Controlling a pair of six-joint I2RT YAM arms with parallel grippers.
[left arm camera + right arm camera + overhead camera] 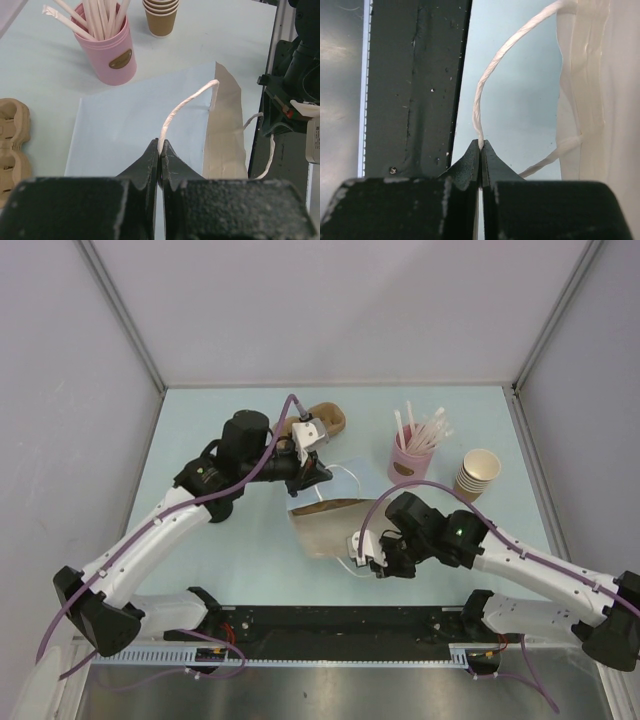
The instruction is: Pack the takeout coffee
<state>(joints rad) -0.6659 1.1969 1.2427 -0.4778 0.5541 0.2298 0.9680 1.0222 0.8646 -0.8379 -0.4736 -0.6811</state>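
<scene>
Both arms are on the paper bag (330, 525) now. The left gripper (160, 150) is squeezed tight on the far handle (185, 102) at the bag's eleven o'clock, and the right gripper (480, 145) is nipping the near handle (487, 75) at five o'clock. We reckon that's to draw the mouth apart for loading. We can't find the takeout coffee in any view. We see only the stack of cups (478, 475) at two o'clock and the pink straw cup (410, 460) at one.
</scene>
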